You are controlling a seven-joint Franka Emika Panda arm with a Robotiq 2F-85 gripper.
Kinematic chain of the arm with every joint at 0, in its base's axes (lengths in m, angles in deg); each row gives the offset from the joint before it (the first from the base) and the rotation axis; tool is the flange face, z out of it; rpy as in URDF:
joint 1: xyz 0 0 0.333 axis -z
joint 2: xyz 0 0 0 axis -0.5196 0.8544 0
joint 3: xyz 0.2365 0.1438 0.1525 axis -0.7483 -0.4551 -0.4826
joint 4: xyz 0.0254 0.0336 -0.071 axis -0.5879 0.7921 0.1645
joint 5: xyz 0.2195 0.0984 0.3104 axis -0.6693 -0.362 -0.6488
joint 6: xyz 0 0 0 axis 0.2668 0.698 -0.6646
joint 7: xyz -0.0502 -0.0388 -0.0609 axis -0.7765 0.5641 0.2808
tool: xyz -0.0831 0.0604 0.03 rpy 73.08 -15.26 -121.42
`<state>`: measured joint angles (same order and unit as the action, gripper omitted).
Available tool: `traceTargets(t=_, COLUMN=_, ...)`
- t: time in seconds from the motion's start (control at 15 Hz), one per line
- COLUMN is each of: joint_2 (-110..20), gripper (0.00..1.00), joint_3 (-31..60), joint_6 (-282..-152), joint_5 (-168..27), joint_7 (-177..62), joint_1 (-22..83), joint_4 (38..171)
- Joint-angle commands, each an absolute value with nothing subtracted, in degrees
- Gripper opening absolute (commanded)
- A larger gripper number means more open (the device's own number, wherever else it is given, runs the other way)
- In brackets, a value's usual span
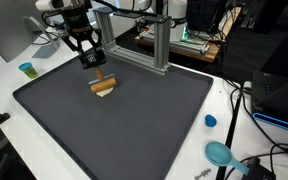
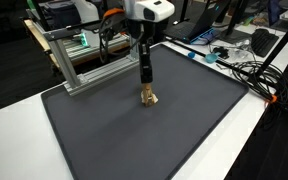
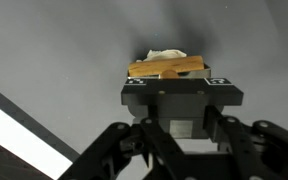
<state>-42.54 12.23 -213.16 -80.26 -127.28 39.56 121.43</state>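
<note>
A small wooden roller shows just beyond the tips of my gripper (image 3: 174, 86) in the wrist view, with its handle between the two finger pads. The gripper is shut on the roller's handle. A white crumpled thing (image 3: 165, 54) shows just beyond the roller, touching it. In both exterior views the gripper (image 1: 96, 70) (image 2: 144, 88) points down over the far part of the dark mat (image 1: 124, 130) (image 2: 134, 140), and the roller (image 1: 103, 85) (image 2: 149, 97) sits at or just above the mat. Whether the roller rests on the mat I cannot tell.
An aluminium frame (image 1: 149, 40) (image 2: 84, 55) stands at the mat's far edge, close to the gripper. A small yellow-green tub with a blue top (image 1: 27, 69), a blue cap (image 1: 210, 121) and a teal scoop (image 1: 219, 153) lie on the white table. Cables (image 2: 246, 70) run along one side.
</note>
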Motion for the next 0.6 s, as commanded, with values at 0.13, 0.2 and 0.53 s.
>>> traceTargets(t=0.13, joint_2=-40.84, gripper=0.22, joint_3=10.85, joint_6=-215.05, joint_5=-79.92, joint_7=-131.6, joint_1=40.39, joint_4=121.53)
traceTargets(t=0.2, joint_2=-40.26, gripper=0.22, joint_3=10.59, joint_6=-215.01, joint_5=-80.63, joint_7=-132.63, joint_1=40.66, joint_4=121.18)
traceTargets(t=0.53, joint_2=-39.2, gripper=0.22, joint_3=8.62, joint_6=-215.62, joint_5=-84.42, joint_7=-139.63, joint_1=41.8, joint_4=120.66)
